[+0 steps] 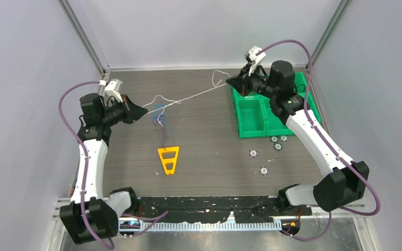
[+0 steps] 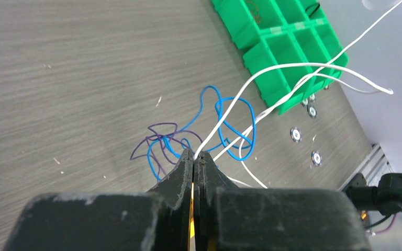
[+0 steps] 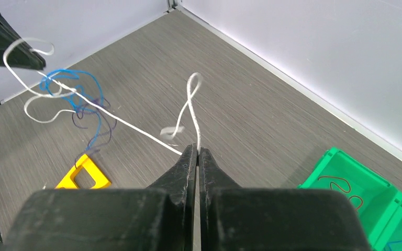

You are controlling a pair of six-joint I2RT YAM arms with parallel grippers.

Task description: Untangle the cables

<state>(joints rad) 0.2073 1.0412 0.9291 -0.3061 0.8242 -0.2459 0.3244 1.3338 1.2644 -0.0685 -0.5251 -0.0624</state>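
Cables, three. White cable: taut, 9 to 1 o'clock, pinched by left end effector and right end effector. Blue cable, purple cable: hanging from white cable, 10 o'clock; apparently entwined, crossings indistinct.

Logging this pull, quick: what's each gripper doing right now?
Left gripper: shut on the white cable.
Right gripper: shut on the same white cable.

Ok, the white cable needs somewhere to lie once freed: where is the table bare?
Bare table between the yellow triangle and the small discs, also the far strip behind the white cable. Crowded around the blue and purple tangle and the green bins.
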